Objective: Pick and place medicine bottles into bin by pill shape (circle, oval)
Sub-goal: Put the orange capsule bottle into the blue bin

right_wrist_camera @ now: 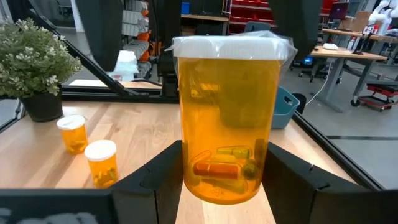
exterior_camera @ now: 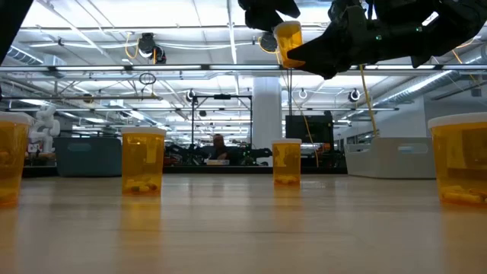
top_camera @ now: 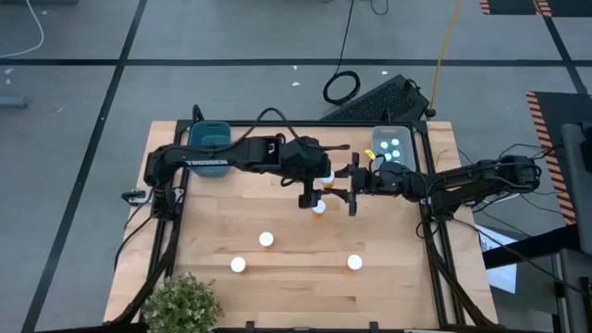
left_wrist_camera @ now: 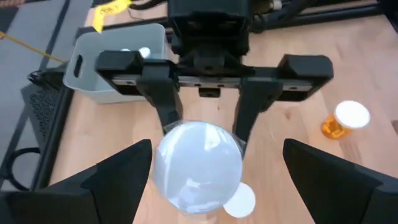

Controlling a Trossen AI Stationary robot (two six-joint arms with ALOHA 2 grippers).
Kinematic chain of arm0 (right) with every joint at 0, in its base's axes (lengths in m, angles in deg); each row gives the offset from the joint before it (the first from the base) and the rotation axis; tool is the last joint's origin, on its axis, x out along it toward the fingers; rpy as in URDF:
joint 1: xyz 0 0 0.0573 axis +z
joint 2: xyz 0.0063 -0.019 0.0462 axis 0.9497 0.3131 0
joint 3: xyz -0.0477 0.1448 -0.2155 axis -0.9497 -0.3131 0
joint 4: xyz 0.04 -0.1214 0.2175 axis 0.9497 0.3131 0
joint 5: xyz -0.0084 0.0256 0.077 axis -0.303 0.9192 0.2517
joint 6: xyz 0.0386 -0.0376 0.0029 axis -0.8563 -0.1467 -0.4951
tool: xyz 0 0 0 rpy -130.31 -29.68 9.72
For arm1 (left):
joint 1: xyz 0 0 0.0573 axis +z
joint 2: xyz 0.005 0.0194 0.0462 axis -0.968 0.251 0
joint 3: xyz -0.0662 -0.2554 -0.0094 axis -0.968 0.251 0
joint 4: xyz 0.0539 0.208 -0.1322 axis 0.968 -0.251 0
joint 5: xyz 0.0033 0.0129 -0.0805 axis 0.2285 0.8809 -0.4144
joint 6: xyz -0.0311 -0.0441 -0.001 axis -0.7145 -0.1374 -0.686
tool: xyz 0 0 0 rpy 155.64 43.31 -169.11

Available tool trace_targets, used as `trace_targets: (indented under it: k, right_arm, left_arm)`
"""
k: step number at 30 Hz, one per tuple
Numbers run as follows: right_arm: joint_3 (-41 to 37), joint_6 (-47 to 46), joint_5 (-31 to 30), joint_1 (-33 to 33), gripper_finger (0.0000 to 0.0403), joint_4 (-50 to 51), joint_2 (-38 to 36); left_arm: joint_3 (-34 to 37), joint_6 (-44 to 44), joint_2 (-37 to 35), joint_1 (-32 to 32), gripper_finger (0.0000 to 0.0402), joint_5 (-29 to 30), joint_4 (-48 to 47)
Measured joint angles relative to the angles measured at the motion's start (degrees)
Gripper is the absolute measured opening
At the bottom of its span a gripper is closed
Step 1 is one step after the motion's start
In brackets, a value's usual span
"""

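Teal bin (top_camera: 211, 137) at the far left corner of the table (top_camera: 398, 277); contents not visible from above. Left gripper (left_wrist_camera: 216, 146) at mid-table, jaws spread wide to either side of the held bottle (right_wrist_camera: 224, 118), not touching it. Held bottle orange with a white cap, lifted well clear of the tabletop in the low view, between the two grippers. Right gripper (right_wrist_camera: 221, 151) facing the left one, jaws pinching the bottle by its lower body. Elongated capsules visible at the bottom of the bottle, so oval by judgement. Pale bin (left_wrist_camera: 112, 90) at the far right, white caps already inside. Three loose bottles standing near the front: one (top_camera: 239, 265), one (top_camera: 266, 240), one (top_camera: 354, 263), well apart. Step in hand: judged a mid-air presentation of the bottle for a shape check, or a handover from right to left. Next move calls for a choice of bin; if a handover, closure of the left jaws on the cap end before release by the right. Unclear: which bin takes ovals, no label legible. Held bottle partly masked by the grippers from above. Another white cap on the table directly below, its body hidden. Bottles at both edges of the low view cut off.
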Motion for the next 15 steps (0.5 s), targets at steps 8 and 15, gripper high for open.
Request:
trace_targets:
  k: [8, 15]
  right_arm:
    - [0.00, 0.22, 0.00, -0.02, 0.0180, 0.48, 0.02]
    - [0.00, 0.44, 0.00, -0.02, 0.0180, 0.44, 0.00]
  left_arm:
    - [-0.01, 0.50, 0.86, 0.22, 0.0367, -1.75, -0.43]
    - [-0.02, 0.03, 0.57, 0.22, 0.0343, -0.49, -1.22]
